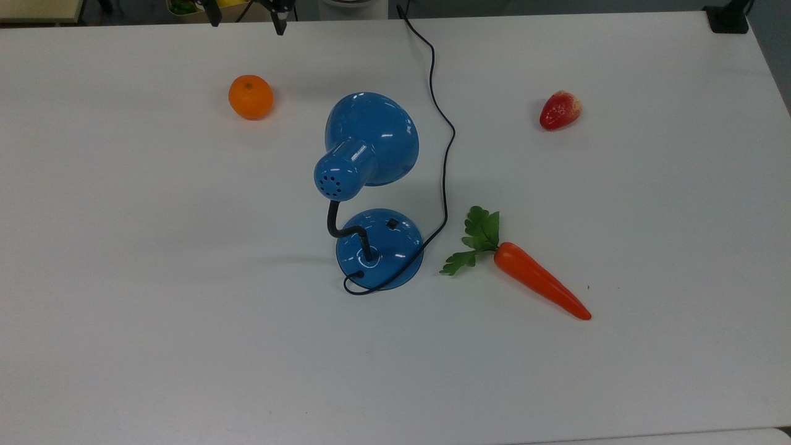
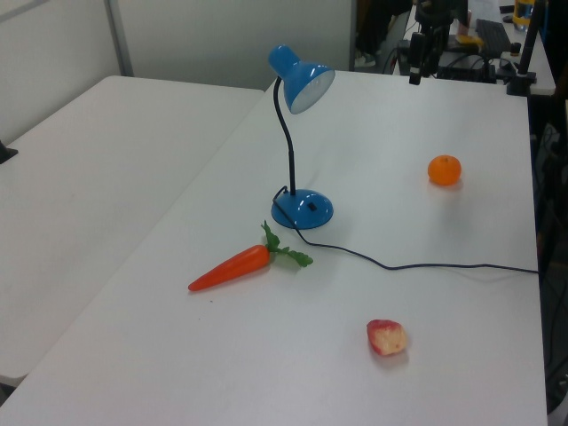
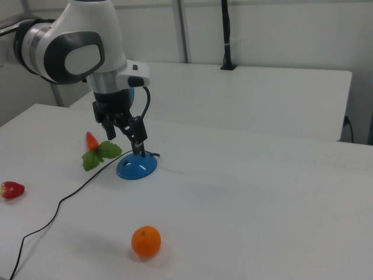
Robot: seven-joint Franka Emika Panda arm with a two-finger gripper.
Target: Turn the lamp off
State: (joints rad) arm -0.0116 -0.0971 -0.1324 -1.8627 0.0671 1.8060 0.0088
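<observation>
Nearest in the top view: carrot [image 1: 536, 277] just right of the lamp [image 1: 379, 249], upright mid-table [image 1: 123, 278]. Farther back: orange [image 1: 250, 97], strawberry [image 1: 560, 110]. At the far edge: gripper [image 1: 246, 12] hovering, fingers spread, grasping nothing.

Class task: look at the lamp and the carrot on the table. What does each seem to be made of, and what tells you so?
Lamp: probably painted metal, glossy blue with sharp highlights.
Carrot: likely plastic; smooth uniform orange, stiff leaves, so seemingly fake.
</observation>
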